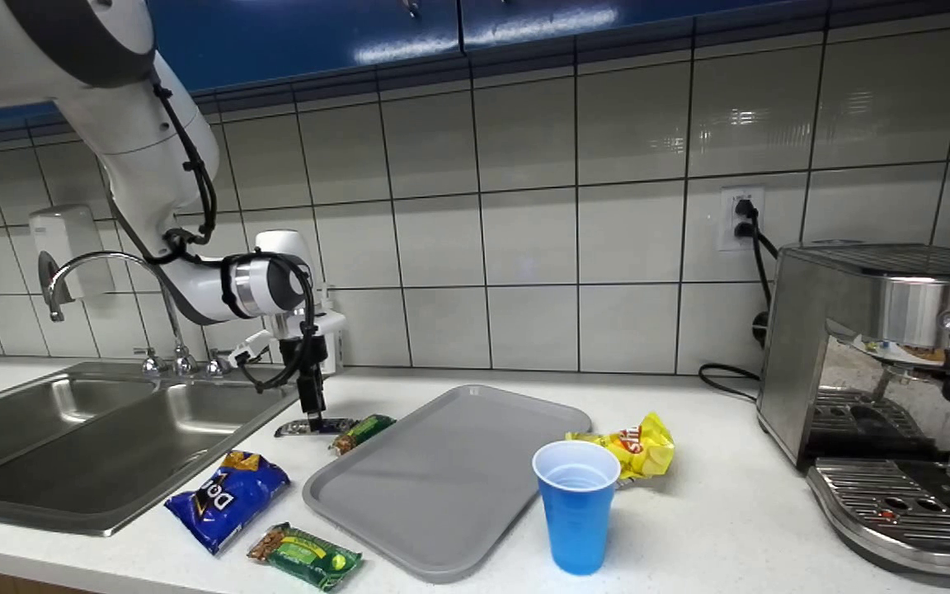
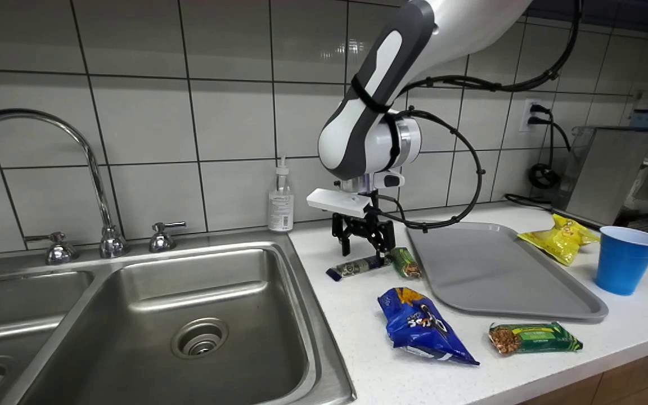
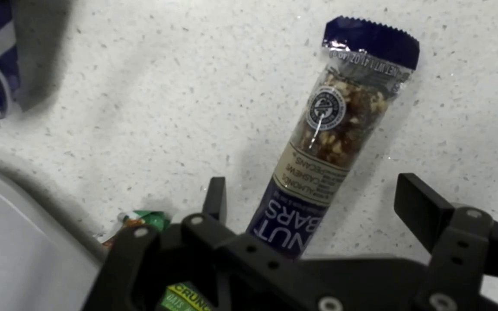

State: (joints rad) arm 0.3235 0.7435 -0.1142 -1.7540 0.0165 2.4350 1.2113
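Between sink (image 2: 314,320) and gray tray (image 2: 481,264), nut bar (image 3: 324,149) lies on white surface (image 2: 352,315); pincer (image 2: 363,256) poised over it, jaws wide apart, wrapper showing between! Green packet (image 2: 405,262) just beside, blue bag (image 2: 422,326) nearby.

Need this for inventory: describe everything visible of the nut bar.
The nut bar is slim, in a glossy, plastic-looking wrapper: clear over nut pieces, then cream, then dark blue lettered NUT BARS. Its visible end is serrated, dark blue and looks sealed, pointing towards the sink. It lies flat on the speckled counter between the open tool's fingers, with gaps either side in the wrist view, which hides its other end.
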